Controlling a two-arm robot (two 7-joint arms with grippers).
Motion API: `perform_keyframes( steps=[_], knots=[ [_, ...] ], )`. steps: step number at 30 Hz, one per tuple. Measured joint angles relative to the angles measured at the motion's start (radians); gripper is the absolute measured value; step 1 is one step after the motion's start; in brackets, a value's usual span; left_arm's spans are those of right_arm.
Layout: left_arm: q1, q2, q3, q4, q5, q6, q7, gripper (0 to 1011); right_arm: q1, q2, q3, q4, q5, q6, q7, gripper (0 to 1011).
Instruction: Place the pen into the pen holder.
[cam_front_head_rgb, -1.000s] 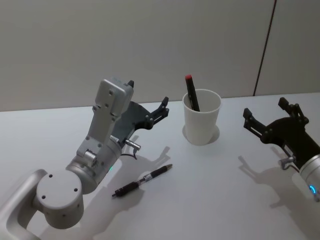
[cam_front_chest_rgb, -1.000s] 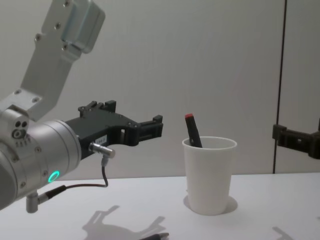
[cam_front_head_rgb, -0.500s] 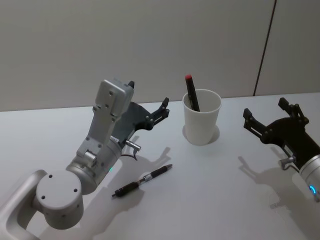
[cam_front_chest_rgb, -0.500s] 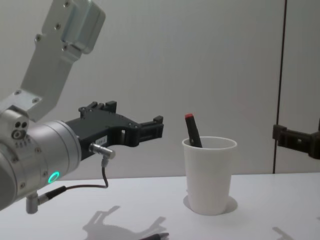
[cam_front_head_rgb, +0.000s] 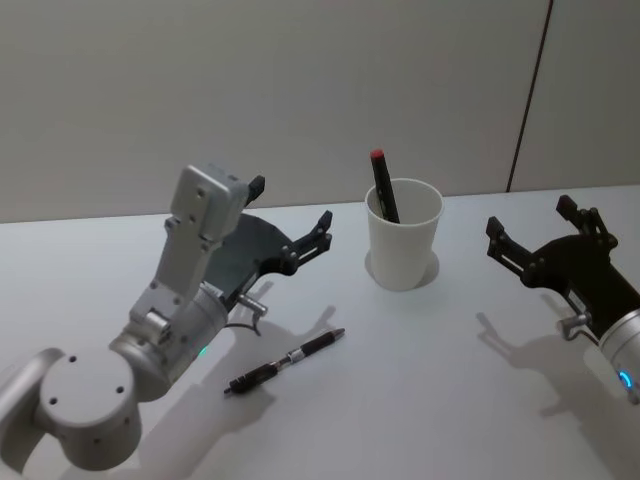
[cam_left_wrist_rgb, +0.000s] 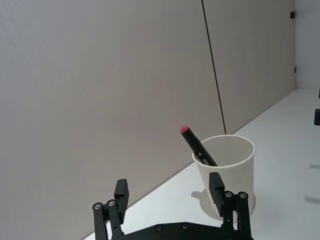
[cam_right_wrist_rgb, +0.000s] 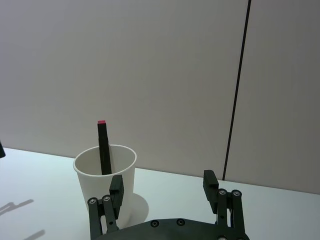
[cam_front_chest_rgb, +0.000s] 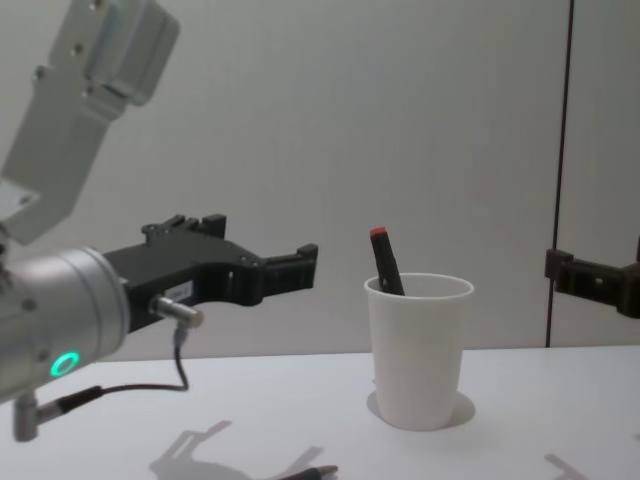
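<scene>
A black pen (cam_front_head_rgb: 285, 362) with a silver band lies flat on the white table, in front of my left gripper; its tip shows at the chest view's lower edge (cam_front_chest_rgb: 316, 470). The pen holder, a white paper cup (cam_front_head_rgb: 403, 238) (cam_front_chest_rgb: 419, 350) (cam_left_wrist_rgb: 228, 170) (cam_right_wrist_rgb: 103, 176), stands at the back centre. A red-capped black pen (cam_front_head_rgb: 382, 186) (cam_front_chest_rgb: 385, 262) leans inside it. My left gripper (cam_front_head_rgb: 291, 203) (cam_front_chest_rgb: 300, 266) (cam_left_wrist_rgb: 168, 187) hovers open and empty above the table, left of the cup. My right gripper (cam_front_head_rgb: 530, 218) (cam_right_wrist_rgb: 163, 182) (cam_front_chest_rgb: 575, 272) hangs open and empty to the cup's right.
The white table (cam_front_head_rgb: 420, 400) runs back to a plain grey wall with a dark vertical seam (cam_front_head_rgb: 530, 95). The left arm's cable (cam_front_chest_rgb: 120, 385) hangs below its wrist.
My left arm has drawn back to the left, away from the cup, gripper still open. The pen on the table, the cup and the right arm have not moved.
</scene>
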Motion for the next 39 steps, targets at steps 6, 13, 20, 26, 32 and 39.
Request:
perform_keyframes(
  steps=[6,13,20,26,32,39],
  knots=[
    [0.025,0.034,-0.013,-0.031,-0.030,0.017,-0.021,1001,0.000,0.000,0.000,0.000,0.000,0.000,0.000,1001],
    [0.062,0.085,-0.032,-0.071,-0.077,0.037,-0.054,1001,0.000,0.000,0.000,0.000,0.000,0.000,0.000,1001],
    [0.099,0.140,-0.050,-0.102,-0.119,0.047,-0.098,1001,0.000,0.000,0.000,0.000,0.000,0.000,0.000,1001],
    [0.121,0.175,-0.061,-0.118,-0.146,0.055,-0.134,1001,0.000,0.000,0.000,0.000,0.000,0.000,0.000,1001],
    [0.139,0.209,-0.072,-0.128,-0.168,0.069,-0.180,1001,0.000,0.000,0.000,0.000,0.000,0.000,0.000,1001],
    [0.144,0.234,-0.081,-0.131,-0.183,0.094,-0.242,1001,0.000,0.000,0.000,0.000,0.000,0.000,0.000,1001]
  ],
)
